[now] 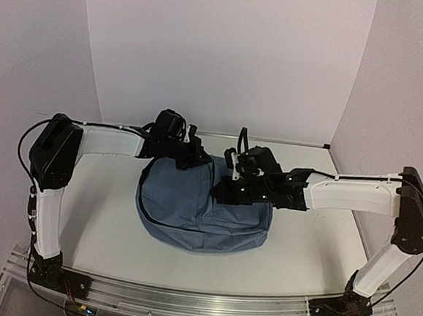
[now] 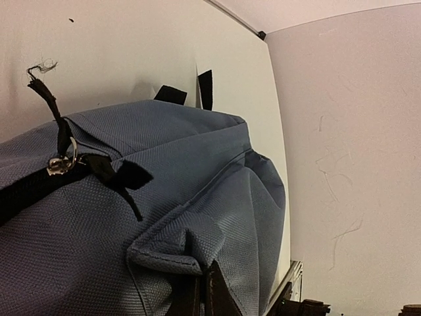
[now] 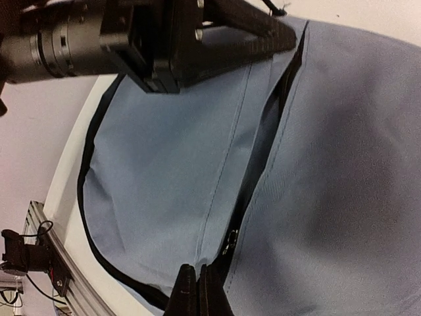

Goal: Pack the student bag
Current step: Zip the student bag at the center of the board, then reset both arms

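Note:
The student bag point(image 1: 192, 219), a slate-blue backpack, lies on the white table between my arms. My left gripper point(image 1: 195, 159) is at the middle of its back edge. In the left wrist view this gripper point(image 2: 202, 293) is shut on a raised fold of the bag point(image 2: 164, 151), near a metal zipper slider point(image 2: 62, 163) with dark pull tabs. My right gripper point(image 1: 227, 191) is over the bag's middle right. In the right wrist view it point(image 3: 197, 286) is shut on the bag fabric point(image 3: 164, 151) beside a partly open dark zip point(image 3: 270, 131) and its slider point(image 3: 229, 242).
The white table point(image 1: 315, 232) is closed in by pale walls at the back and sides. An aluminium rail point(image 1: 185, 302) runs along the near edge. Two dark straps point(image 2: 205, 89) stick out beyond the bag. The left arm's wrist point(image 3: 164, 39) shows above the bag.

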